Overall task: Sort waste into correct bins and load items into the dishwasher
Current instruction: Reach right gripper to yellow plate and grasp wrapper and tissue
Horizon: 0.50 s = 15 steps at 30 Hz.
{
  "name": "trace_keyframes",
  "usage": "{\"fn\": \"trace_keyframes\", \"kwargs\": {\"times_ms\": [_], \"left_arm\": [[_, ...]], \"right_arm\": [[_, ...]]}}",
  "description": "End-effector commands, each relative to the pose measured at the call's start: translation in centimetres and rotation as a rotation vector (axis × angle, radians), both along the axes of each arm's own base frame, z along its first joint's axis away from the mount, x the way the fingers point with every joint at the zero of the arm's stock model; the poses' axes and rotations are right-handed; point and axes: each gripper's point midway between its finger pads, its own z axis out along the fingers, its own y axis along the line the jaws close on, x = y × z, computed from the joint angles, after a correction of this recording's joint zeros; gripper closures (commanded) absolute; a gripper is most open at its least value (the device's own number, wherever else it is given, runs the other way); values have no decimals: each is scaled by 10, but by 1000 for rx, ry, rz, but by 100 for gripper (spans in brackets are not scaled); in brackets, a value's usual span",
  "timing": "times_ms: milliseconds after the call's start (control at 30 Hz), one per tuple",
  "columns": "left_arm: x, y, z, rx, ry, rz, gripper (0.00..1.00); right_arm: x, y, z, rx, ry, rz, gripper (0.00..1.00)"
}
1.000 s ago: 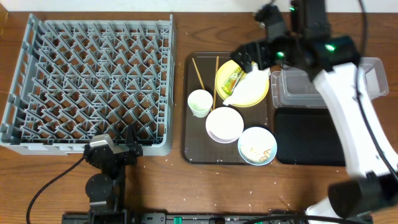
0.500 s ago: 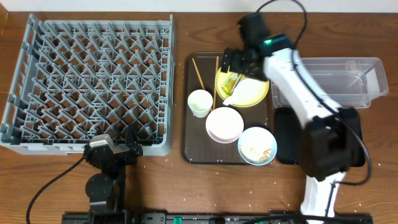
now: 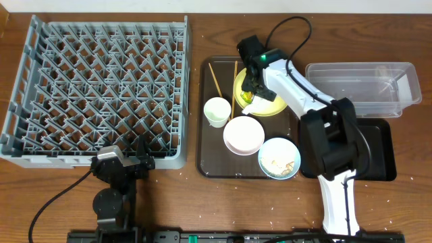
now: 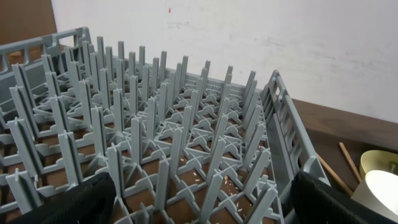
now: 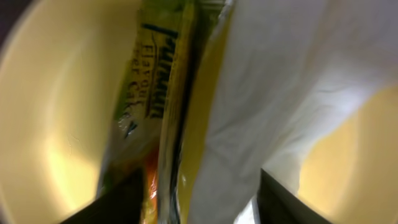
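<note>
My right gripper point(image 3: 252, 86) is low over the yellow plate point(image 3: 275, 104) on the brown tray. In the right wrist view its jaws point(image 5: 194, 200) stand half closed around the green-and-yellow snack wrapper point(image 5: 155, 106) and a fold of the white napkin point(image 5: 280, 81); whether they press on them is unclear. The white cup point(image 3: 217, 111), white bowl point(image 3: 244, 134), blue bowl with crumbs point(image 3: 279, 158) and chopsticks point(image 3: 216, 79) lie on the same tray. My left gripper point(image 4: 202, 200) is open and empty at the near edge of the grey dishwasher rack point(image 4: 155, 124).
The clear tub point(image 3: 358, 88) stands at the back right, with the flat black tray point(image 3: 378, 152) in front of it. The brown serving tray point(image 3: 204, 162) lies between them and the rack point(image 3: 108, 24). Rice crumbs dot the rack floor.
My right arm came straight down onto the yellow plate. Its jaws have narrowed around the wrapper and napkin. The left arm has not moved.
</note>
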Motion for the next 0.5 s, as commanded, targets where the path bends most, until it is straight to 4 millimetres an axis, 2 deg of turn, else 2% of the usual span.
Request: {"fn": "trace_keyframes", "kwargs": {"times_ms": [0,33,100,167,233,367,467], "left_arm": [[0,3,-18,11,44,11,9],[0,3,-18,11,44,11,9],[0,3,-18,11,44,11,10],[0,3,-18,11,44,11,10],[0,3,-18,11,44,11,10],[0,3,-18,11,44,11,9],[0,3,-18,11,44,11,10]], "right_arm": [[4,-2,-6,-20,-5,-21,72],[4,-2,-6,-20,-6,-21,84],[6,-1,-1,-13,-21,-21,99],[10,1,9,-4,-40,-7,99],[16,2,29,6,-77,20,99],[22,-10,97,42,-177,10,99],[20,-37,160,69,-283,-29,99]]}}
